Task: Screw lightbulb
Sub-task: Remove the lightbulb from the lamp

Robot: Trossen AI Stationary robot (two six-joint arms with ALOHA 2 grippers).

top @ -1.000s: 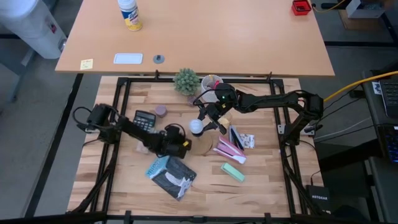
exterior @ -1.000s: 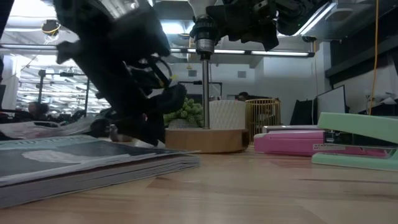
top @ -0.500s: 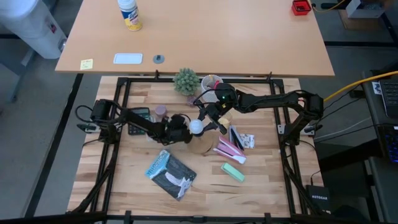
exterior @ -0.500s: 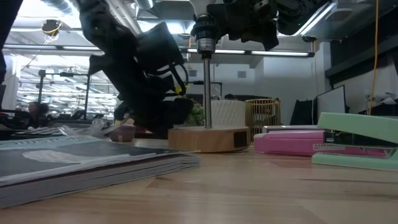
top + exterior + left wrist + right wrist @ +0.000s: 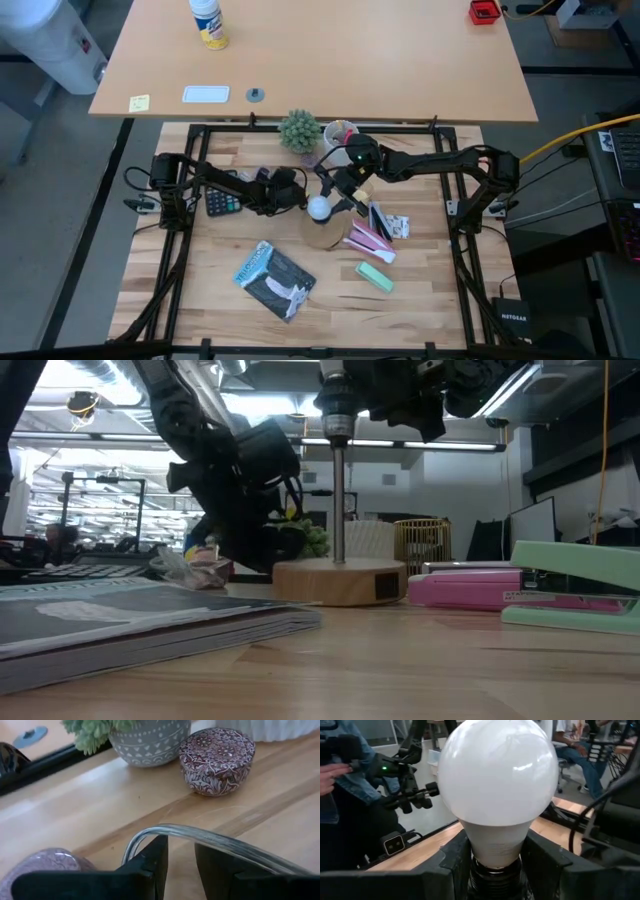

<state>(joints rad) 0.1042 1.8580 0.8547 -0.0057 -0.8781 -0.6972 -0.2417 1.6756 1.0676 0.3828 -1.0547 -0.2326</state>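
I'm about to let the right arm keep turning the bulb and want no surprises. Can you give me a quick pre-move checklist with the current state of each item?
1. Right gripper clamped on the lightbulb: ok, fingers hug its neck.
2. Bulb upright over the wooden lamp stand: ok in the low view.
3. Threads seated in the socket: cannot tell, hidden.
4. Left gripper clear of the bulb: ok, it sits well below it.
5. Left gripper empty: ok, nothing between its fingers.
6. Pink stapler clear of the stand's base: ok.

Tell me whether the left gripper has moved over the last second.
Yes. In the high view the left gripper has pulled up the picture from beside the magazine, toward the potted plant.
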